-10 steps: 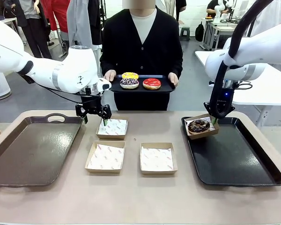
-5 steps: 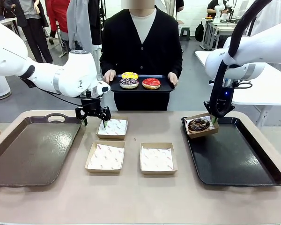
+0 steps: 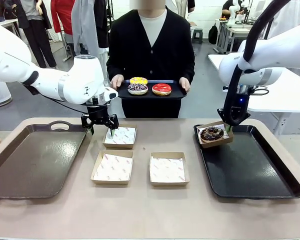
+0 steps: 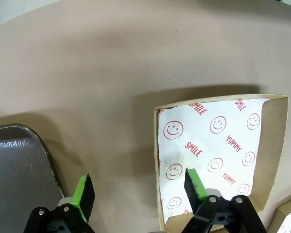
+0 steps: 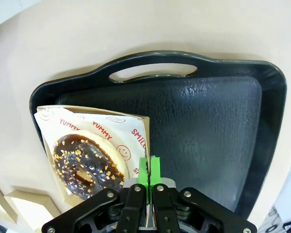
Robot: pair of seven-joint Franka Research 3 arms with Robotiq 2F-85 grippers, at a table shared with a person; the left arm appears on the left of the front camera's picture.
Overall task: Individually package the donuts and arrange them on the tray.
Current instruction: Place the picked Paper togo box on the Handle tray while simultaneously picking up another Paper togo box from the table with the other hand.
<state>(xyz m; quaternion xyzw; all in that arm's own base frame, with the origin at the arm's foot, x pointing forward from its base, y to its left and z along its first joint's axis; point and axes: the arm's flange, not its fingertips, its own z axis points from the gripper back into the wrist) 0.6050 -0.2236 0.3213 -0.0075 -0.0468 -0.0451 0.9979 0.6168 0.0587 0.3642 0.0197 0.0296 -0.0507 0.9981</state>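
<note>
- The left gripper (image 3: 101, 130) hangs low over the far edge of the desk (image 3: 140, 215). Its fingers are spread wide and hold nothing.
- In the left wrist view, the gripper (image 4: 138, 190) straddles the side wall of the far carton (image 4: 218, 155). One green pad is over the smiley-print paper inside and the other is over bare desk, just beside the corner of the grey tray (image 4: 17, 170).
- I can't tell whether either pad touches anything.
- Two more paper-lined cartons sit nearer to me, the left carton (image 3: 112, 167) and the right carton (image 3: 167, 170). Both are without donuts.
- The right gripper (image 3: 228, 128) has its fingers pressed together on the back corner of the held carton (image 3: 216, 142).
- The held carton is tilted above the far-left corner of the black tray (image 3: 250, 175).
- The chocolate donut (image 5: 82, 160), flecked with nut bits, lies inside the held carton on its printed paper. The right gripper's pads (image 5: 149, 170) meet at the carton's corner.
- Across the desk a person holds a small serving tray (image 3: 147, 94) in both hands.
- On the serving tray are the yellow donut (image 3: 138, 80), the sprinkled donut (image 3: 138, 88) and the red donut (image 3: 162, 89).
</note>
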